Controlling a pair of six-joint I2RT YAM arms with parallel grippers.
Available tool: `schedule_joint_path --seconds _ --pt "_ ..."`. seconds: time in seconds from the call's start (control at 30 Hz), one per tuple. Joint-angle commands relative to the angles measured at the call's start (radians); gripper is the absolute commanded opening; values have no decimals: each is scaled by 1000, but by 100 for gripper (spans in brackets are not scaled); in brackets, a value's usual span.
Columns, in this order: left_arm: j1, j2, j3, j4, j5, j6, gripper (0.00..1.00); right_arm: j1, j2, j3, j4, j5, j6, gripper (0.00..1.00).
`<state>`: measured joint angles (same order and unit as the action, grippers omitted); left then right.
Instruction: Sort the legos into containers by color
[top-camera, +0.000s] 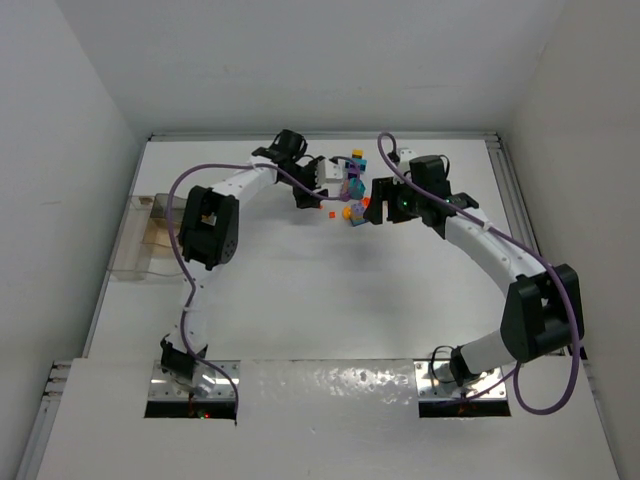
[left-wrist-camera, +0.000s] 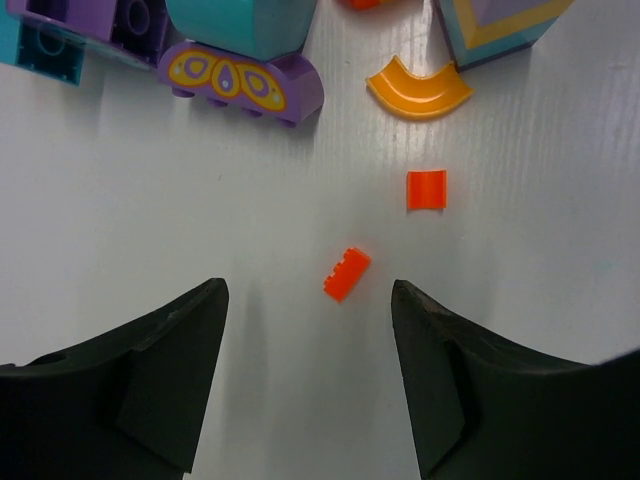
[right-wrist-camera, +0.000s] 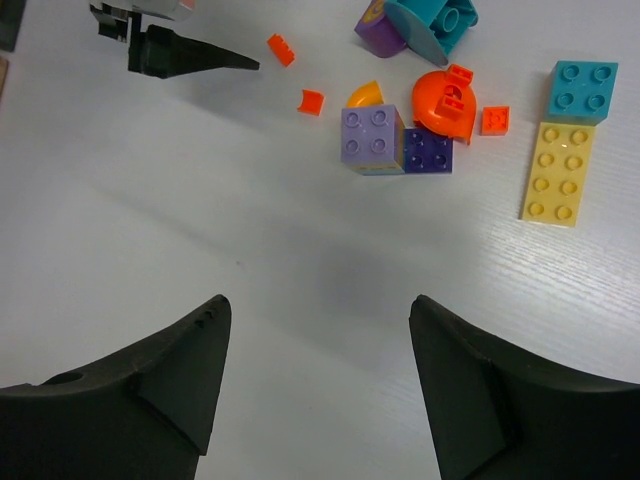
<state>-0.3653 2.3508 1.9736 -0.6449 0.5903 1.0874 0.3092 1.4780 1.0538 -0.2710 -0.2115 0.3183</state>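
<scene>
Two arms reach to the far middle of the table (top-camera: 320, 290) in the top view: left gripper (top-camera: 306, 192) and right gripper (top-camera: 378, 202) flank the legos (top-camera: 350, 190). The containers (top-camera: 128, 250) sit at the left edge, w/ nothing colourful visible inside from here. Left wrist cam: left gripper (left-wrist-camera: 308, 300) has its jaws spread wide w/ nothing between the pads. The small orange piece (left-wrist-camera: 347, 273) lies on the table just ahead of the gap, slightly right of centre; a second orange tile (left-wrist-camera: 426, 189) and an orange arch (left-wrist-camera: 418, 88) lie beyond. Right wrist cam: right gripper (right-wrist-camera: 318, 305) is also wide apart & empty, hovering short of the pile, i.e. lilac brick (right-wrist-camera: 371, 137), yellow brick (right-wrist-camera: 558, 172), teal brick (right-wrist-camera: 581, 90). Step looks like the approach for an orange pick, sorting barely begun imo. Next you'd need to drop the left fingers around that small orange piece, nudge right to centre it, and close gently. It's tiny & flat, so it may skid. Then carry it over to the containers.
</scene>
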Motion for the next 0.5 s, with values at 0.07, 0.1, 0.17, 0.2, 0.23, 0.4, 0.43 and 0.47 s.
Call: schedule_joint_path --seconds 0.07,0.1,0.17,0.2,0.23,0.4,0.43,0.47 --pt "-1 83 42 7 -3 48 64 1 -39 -2 26 -11 27 70" --pt "-1 87 48 4 -7 49 64 1 -42 -3 32 -11 31 70" --pt "-3 90 45 4 -9 52 61 1 -48 -12 41 -12 36 69" --pt "-3 91 39 4 -10 58 60 2 -51 -15 42 -11 38 69" --pt "-4 93 38 1 -15 60 59 1 -50 -17 41 -9 38 69" --pt "-23 99 24 -1 -27 75 50 1 -48 -21 44 -9 33 67" --pt "-24 99 24 -7 -27 78 45 1 -50 -18 42 -8 30 66" --pt "-27 94 22 -16 -20 98 43 1 -50 -17 42 -6 27 66"
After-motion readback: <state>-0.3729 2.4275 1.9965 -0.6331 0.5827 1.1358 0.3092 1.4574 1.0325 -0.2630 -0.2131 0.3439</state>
